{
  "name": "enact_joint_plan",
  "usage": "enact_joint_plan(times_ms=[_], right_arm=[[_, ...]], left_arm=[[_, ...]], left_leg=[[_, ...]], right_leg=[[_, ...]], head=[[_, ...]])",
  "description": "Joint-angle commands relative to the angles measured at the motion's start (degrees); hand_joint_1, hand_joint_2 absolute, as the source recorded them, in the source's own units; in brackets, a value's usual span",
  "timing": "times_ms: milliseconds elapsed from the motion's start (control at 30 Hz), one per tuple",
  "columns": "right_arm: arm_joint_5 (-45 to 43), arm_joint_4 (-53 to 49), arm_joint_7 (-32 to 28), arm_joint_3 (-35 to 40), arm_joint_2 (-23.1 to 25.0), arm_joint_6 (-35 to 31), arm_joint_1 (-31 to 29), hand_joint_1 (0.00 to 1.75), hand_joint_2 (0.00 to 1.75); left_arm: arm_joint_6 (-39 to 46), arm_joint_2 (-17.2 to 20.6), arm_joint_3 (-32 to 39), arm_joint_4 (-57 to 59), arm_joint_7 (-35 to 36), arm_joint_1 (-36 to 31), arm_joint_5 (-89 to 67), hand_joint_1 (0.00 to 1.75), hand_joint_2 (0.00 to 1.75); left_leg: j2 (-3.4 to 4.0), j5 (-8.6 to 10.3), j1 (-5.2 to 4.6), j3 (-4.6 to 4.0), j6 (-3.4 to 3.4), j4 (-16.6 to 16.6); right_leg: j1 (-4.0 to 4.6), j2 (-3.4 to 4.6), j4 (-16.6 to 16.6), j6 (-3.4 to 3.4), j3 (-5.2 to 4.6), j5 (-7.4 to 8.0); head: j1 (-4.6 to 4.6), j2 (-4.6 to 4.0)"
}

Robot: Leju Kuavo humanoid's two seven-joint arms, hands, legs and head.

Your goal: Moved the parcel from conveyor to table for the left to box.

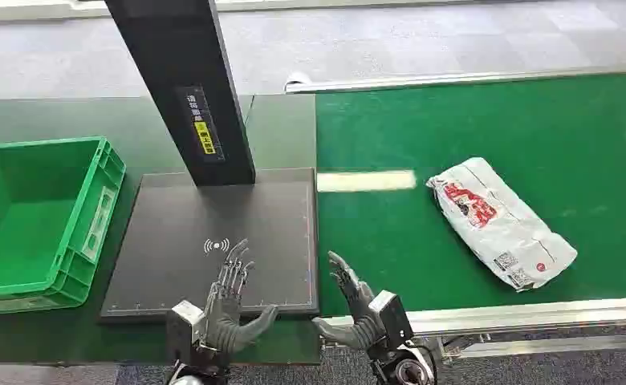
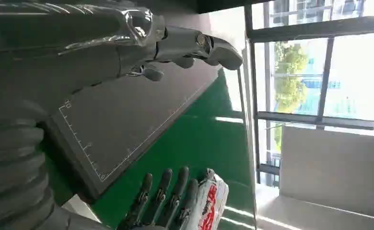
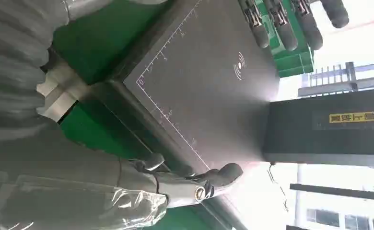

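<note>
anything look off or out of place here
Nothing is damaged or spilled. The white parcel lies askew on the green conveyor, not squared to the belt edges, and looks crumpled. The green crate sits empty, and both the left hand and right hand hold nothing.

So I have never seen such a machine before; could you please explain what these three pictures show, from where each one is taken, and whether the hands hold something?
This is a two-armed humanoid robot. The wide picture comes from a camera high on its body, looking down. Its left robot hand and right robot hand come in from below, both with fingers spread and holding nothing.

The other two pictures come from cameras at each wrist, so they look turned sideways.

On the right runs a green conveyor belt carrying a white parcel with red print. In front of the robot hands lies a dark scanning pad with a black post rising from it. On the far left stands an empty green box. The parcel is not yet touched.
</note>
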Motion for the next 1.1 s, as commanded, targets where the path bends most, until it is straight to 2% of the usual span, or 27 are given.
enact_joint_plan(times_ms=[33,267,400,567,600,1100], right_arm=[[-0.25,2.41,0.3,0.57,-0.7,-0.41,-1.09,0.0,1.75],[-0.36,2.09,0.36,0.23,-0.67,-0.46,-1.22,0.0,1.75],[2.17,-4.1,0.25,-1.37,-1.84,-2.99,0.71,0.0,1.75],[11.47,-14.99,1.85,-4.83,-4.51,-9.83,2.13,0.0,1.75],[12.02,-16.46,2.71,-5.95,-4.44,-9.19,2.34,0.0,1.75],[12.5,-16.04,2.82,-6.21,-3.88,-8.75,2.48,0.0,1.75]], left_arm=[[0.12,1.07,0.59,1.33,0.07,-0.44,0.05,0.0,1.75],[0.16,0.92,0.74,1.49,0.05,-0.45,0.05,0.0,1.75],[0.14,1.13,0.98,0.51,0.03,0.14,-0.05,0.0,1.75],[0.16,1.41,2.71,-1.91,0.02,0.87,-1.61,0.0,1.75],[-0.07,1.26,3.15,-2.26,0.22,0.95,-1.98,0.0,1.75],[-0.23,1.02,3.29,-2.14,0.32,0.97,-2.15,0.0,1.75]], left_leg=[[0.04,0.0,0.0,0.08,-0.02,-0.05],[0.05,0.01,0.01,0.14,-0.03,-0.11],[0.0,0.0,0.0,0.12,-0.02,-0.09],[-0.01,-0.01,-0.01,0.06,-0.01,-0.03],[-0.02,0.01,-0.05,-0.02,0.0,-0.01],[0.01,-0.01,-0.01,0.08,-0.01,-0.04]], right_leg=[[0.01,-0.01,-0.06,-0.02,0.07,0.01],[0.02,-0.04,-0.12,-0.03,0.13,0.02],[0.01,-0.08,-0.1,-0.02,0.13,-0.01],[-0.01,-0.09,-0.05,-0.01,0.06,-0.02],[-0.05,-0.07,0.0,0.0,-0.03,-0.01],[-0.01,-0.05,-0.07,-0.01,0.08,0.0]], head=[[0.0,0.0],[0.0,0.0],[0.0,0.0],[-0.02,0.0],[-0.02,0.0],[0.0,0.0]])
